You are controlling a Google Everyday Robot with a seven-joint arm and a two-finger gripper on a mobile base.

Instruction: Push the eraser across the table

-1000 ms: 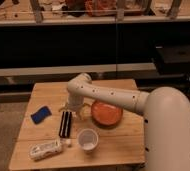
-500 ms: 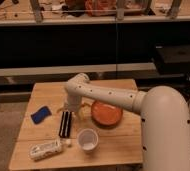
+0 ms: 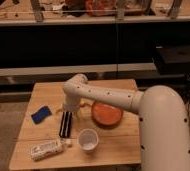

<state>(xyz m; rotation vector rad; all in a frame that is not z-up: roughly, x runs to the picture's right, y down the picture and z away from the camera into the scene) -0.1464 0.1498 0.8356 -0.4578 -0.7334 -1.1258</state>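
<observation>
Well, starting on the left, a small blue pad [image 3: 40, 114] lies flat on the light wooden plank counter [image 3: 47, 93]. A white tube-like bottle [image 3: 47, 149] lies on its side near the front edge.

Next comes the long narrow black eraser [image 3: 65, 123] with a pale stripe. It sits left of the middle of the counter, just beside the blue pad and apart from the bottle. Its long way runs from the back of the counter to the front. The front end leans a tiny bit to the left, and the pale stripe runs the same way.

The robot's gripper [image 3: 71, 110] is at the back end of the eraser. I cannot tell if it touches. The jaws are open, and they hold nothing.

What changed since a moment ago? The bend of the big white arm [image 3: 76, 83] slid a little to the left. The eraser looks like it is in the same spot. So I think the push has not started yet, and almost all of the job is left.

Right of the eraser stands a white cup [image 3: 88, 139], then a round orange bowl [image 3: 107, 114]. A push along the eraser's long way would go toward the front edge, past the cup's left side.
</observation>
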